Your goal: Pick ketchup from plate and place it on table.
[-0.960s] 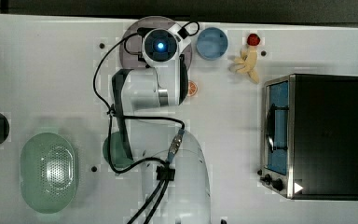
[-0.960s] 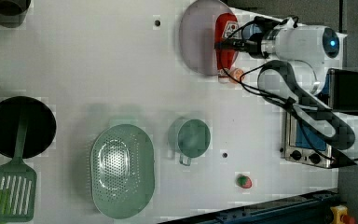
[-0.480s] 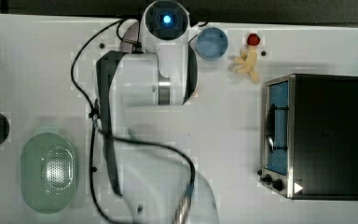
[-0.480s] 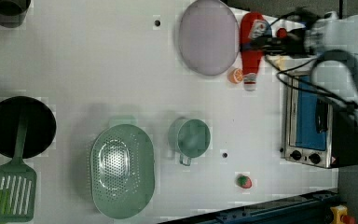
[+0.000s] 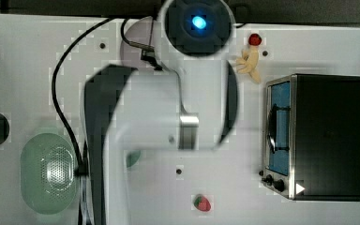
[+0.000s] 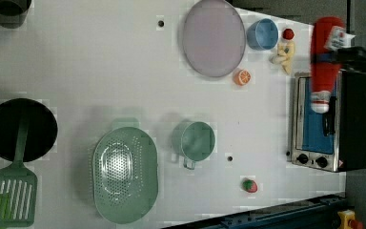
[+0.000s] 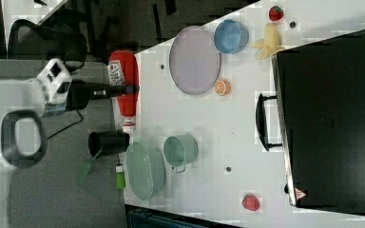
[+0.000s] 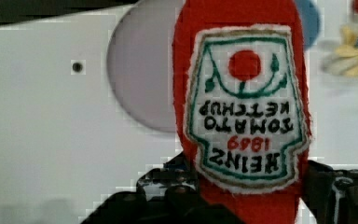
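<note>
Clearly, we see the ketchup [image 8: 242, 107] lifted off the plate [image 6: 213, 38], pinched across its body by the gripper [image 7: 128, 89], whose dark fingers [image 8: 168, 189] press either side. It looks soft and felt-like, a slim red bottle with a stitched white label and a whitish cap. In the left view its long axis runs top to bottom, cap toward the bottom, and it appears over the toaster oven [image 6: 331, 124]. The plate is a smooth, flat, pale mauve disc on the matte white table [image 6: 100, 71], beside a round blue bowl [image 6: 261, 34].
</note>
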